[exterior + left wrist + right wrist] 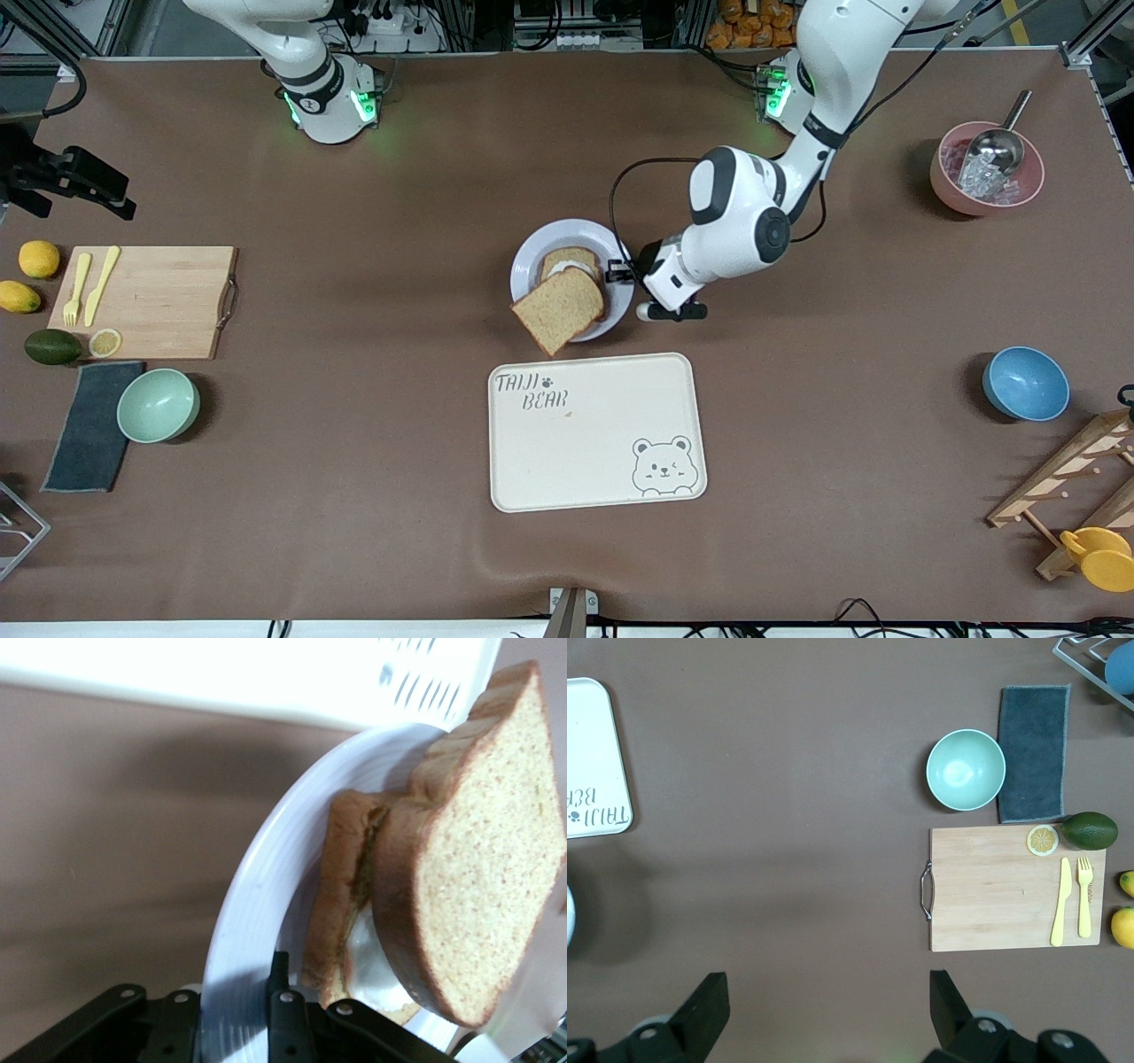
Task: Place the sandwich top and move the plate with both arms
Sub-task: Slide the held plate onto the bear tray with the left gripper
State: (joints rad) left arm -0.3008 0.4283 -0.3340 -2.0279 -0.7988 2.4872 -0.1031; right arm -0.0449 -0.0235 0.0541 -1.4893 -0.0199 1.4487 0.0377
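Observation:
The pale plate [532,257] sits mid-table, just farther from the front camera than the tray. On it lies an egg-topped toast [571,261]. The sandwich top [560,308], a brown bread slice, lies askew over the toast and overhangs the plate's rim toward the tray. In the left wrist view the sandwich top [487,877] leans on the toast [341,886]. My left gripper [620,270] is shut on the plate's rim [257,886] at the left arm's side, one finger [280,992] on top. My right gripper [828,988] hangs open and empty, high over bare table.
A cream bear tray [594,434] lies nearer the front camera than the plate. At the right arm's end are a cutting board [146,301], a green bowl [158,405] and a grey cloth [89,425]. At the left arm's end are a pink bowl [986,168], a blue bowl [1025,383] and a wooden rack [1072,478].

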